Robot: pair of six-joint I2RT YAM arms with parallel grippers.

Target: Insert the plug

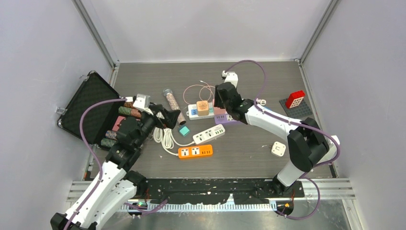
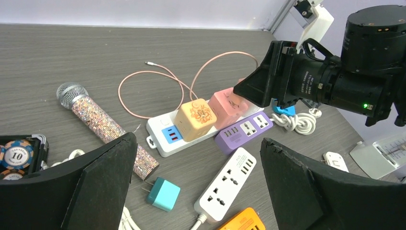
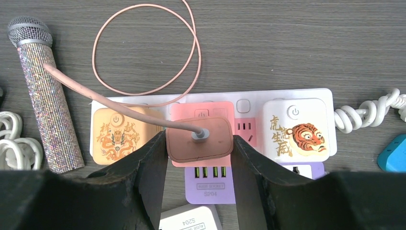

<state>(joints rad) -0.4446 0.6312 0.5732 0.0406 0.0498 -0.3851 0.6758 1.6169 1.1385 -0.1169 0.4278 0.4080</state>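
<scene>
Over the grey tabletop (image 3: 287,38), a pink rounded plug (image 3: 182,146) is clamped in the right end effector (image 3: 198,143) above a white power strip (image 3: 287,93); insertion appears unfinished.

Purple power strip (image 3: 205,184) reads S204 — poker chip (image 2: 17,156) shows 10, perhaps "Las Vegas" above.

Grey table (image 1: 239,165); white power strip (image 3: 306,94), microphone (image 1: 173,106), case (image 1: 88,108)
</scene>
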